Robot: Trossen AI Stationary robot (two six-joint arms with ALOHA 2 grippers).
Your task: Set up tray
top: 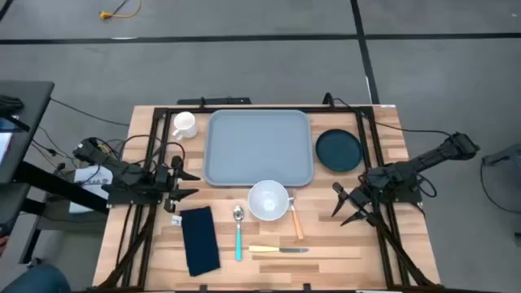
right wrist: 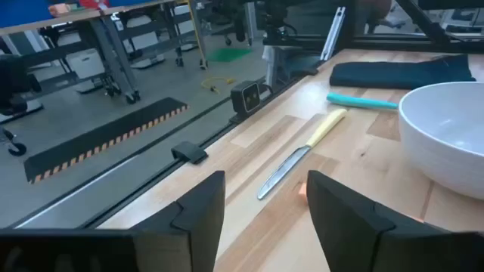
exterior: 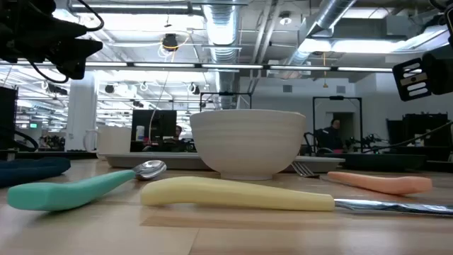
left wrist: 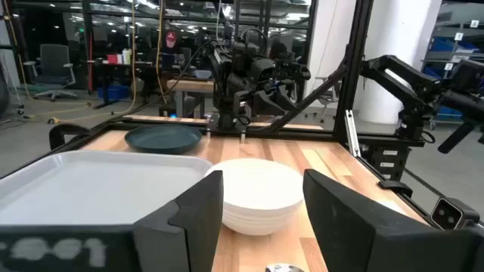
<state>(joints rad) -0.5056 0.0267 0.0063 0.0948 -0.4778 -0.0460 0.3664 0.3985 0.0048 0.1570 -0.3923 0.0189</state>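
Observation:
The light grey-blue tray [top: 259, 147] lies flat on the table's far middle, also in the left wrist view [left wrist: 91, 185]. A white bowl [top: 269, 199] sits at its near edge. A white mug [top: 184, 124] stands left of the tray, a dark round plate [top: 338, 150] right of it. A navy napkin [top: 200, 238], teal spoon [top: 238, 232], yellow knife [top: 278, 249] and orange fork [top: 295, 216] lie near. My left gripper [top: 186, 184] is open, left of the tray. My right gripper [top: 348, 206] is open, right of the bowl. Neither touches anything.
A black frame of rails [top: 370, 138] runs along both sides of the table and its far edge. Bare wood lies between the fork and my right gripper, and along the near edge. The other arm shows across the table in the left wrist view [left wrist: 249, 72].

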